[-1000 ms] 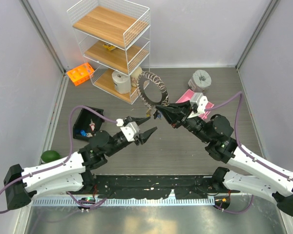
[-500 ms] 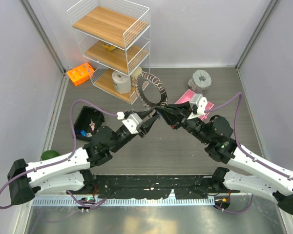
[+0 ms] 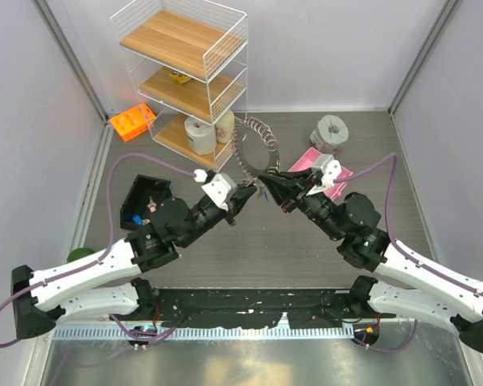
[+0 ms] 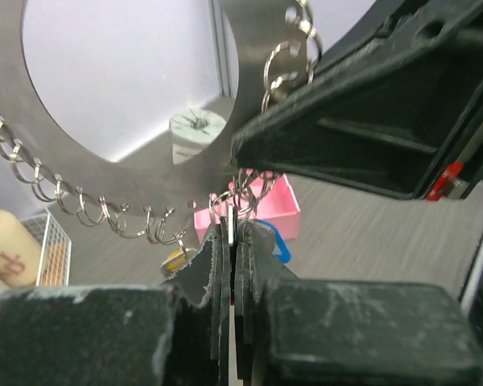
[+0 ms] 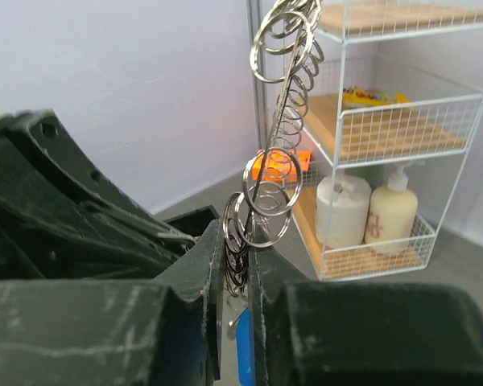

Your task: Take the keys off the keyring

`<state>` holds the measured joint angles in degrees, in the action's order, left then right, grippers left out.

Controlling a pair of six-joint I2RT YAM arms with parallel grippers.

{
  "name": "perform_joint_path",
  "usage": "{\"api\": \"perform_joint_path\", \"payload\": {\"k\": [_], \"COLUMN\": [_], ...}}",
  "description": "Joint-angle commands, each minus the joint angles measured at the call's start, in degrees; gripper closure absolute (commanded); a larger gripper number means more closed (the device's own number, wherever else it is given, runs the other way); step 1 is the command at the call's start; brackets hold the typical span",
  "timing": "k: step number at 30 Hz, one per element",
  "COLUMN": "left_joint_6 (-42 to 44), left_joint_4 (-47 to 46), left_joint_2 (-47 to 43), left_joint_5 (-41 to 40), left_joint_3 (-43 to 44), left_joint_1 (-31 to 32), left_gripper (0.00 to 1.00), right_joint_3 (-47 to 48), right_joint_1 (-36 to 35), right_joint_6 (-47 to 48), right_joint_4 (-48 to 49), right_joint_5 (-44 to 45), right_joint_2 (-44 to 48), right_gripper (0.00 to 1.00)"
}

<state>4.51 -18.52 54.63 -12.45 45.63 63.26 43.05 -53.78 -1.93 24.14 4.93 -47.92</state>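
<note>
- Since a second ago, my left gripper (image 3: pixel 246 194) has come up slightly from just below to the underside of the keyring (image 4: pixel 157 183), and its jaws have closed from spread to pressed together.
- My right gripper (image 5: pixel 235 259) has stayed put, pinching the keyring's lower edge, which shows edge-on between its jaws.
- So held, the keyring stands upright above the table (image 3: pixel 306 257), in front of the wire shelf (image 3: pixel 181 72) and near the pink box (image 4: pixel 266 205).
- My left jaws meet just under the small split rings (image 4: pixel 235 201) hanging off the keyring's rim; a thin pale strip shows between them, and I cannot tell whether it is a key.
- The keys (image 4: pixel 274 241) hang at that same spot, blue head just right of my left fingertips.
</note>
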Motion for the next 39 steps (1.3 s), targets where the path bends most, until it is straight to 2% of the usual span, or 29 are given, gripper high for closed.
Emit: {"api": "perform_joint_path", "payload": {"k": [1, 7, 9, 12, 17, 20, 21, 22, 23, 28, 31, 34, 39], "left_joint_6": [-10.5, -19.4, -20.4, -20.8, -17.4, -15.3, -14.9, -14.3, -13.7, -12.2, -11.6, -10.6, -6.4], "left_joint_4": [25.1, 44.3, 50.8, 60.1, 69.1, 71.8, 72.3, 72.7, 72.8, 73.1, 74.6, 74.4, 72.5], "left_joint_2": [-3.1, -2.3, -0.8, 2.4, 8.1, 10.7, 11.5, 12.2, 12.9, 16.3, 18.1, 18.1, 16.4], "left_joint_5": [-0.4, 8.4, 11.2, 16.4, 22.9, 27.3, 29.1, 30.6, 31.9, 38.5, 41.3, 44.7, 46.4], "left_joint_3": [9.0, 16.1, 19.9, 25.8, 33.2, 36.5, 37.5, 38.6, 39.8, 44.8, 48.2, 48.9, 47.6], "left_joint_1": [0.2, 0.1, 0.1, 0.1, -0.2, -2.4, -3.3, -4.0, -4.8, -9.8, -11.1, -11.1, -11.1], "left_gripper": [1.00, 1.00, 1.00, 1.00, 1.00, 1.00, 1.00, 1.00, 1.00, 1.00, 1.00, 1.00, 1.00], "right_joint_3": [-2.0, -5.9, -5.2, -3.8, -3.3, -2.4, -2.0, -1.6, -1.0, 2.2, 5.1, 5.0, 2.1], "right_joint_1": [0.2, 0.1, 0.1, 0.1, 0.1, 0.1, 0.1, 0.1, 0.1, 0.3, 0.3, 0.3, 0.3], "right_joint_6": [-2.7, -9.1, -11.8, -18.3, -27.1, -29.6, -29.8, -30.0, -30.0, -27.3, -23.1, -17.1, -5.9], "right_joint_4": [-0.2, -2.2, -5.6, -13.7, -26.6, -32.1, -34.5, -35.6, -37.7, -43.2, -45.3, -44.1, -37.1], "right_joint_5": [11.1, 11.6, 10.4, 8.7, 7.3, 6.6, 6.1, 6.1, 6.5, 11.2, 11.0, 6.4, -1.2], "right_joint_2": [1.3, -0.1, -0.9, -2.1, -2.1, -1.9, -1.5, -1.2, -0.6, 2.5, 4.3, 8.0, 15.0], "right_gripper": [0.95, 0.95, 0.95, 0.87, 0.80, 0.66, 0.57, 0.52, 0.45, 0.37, 0.32, 0.28, 0.26]}}
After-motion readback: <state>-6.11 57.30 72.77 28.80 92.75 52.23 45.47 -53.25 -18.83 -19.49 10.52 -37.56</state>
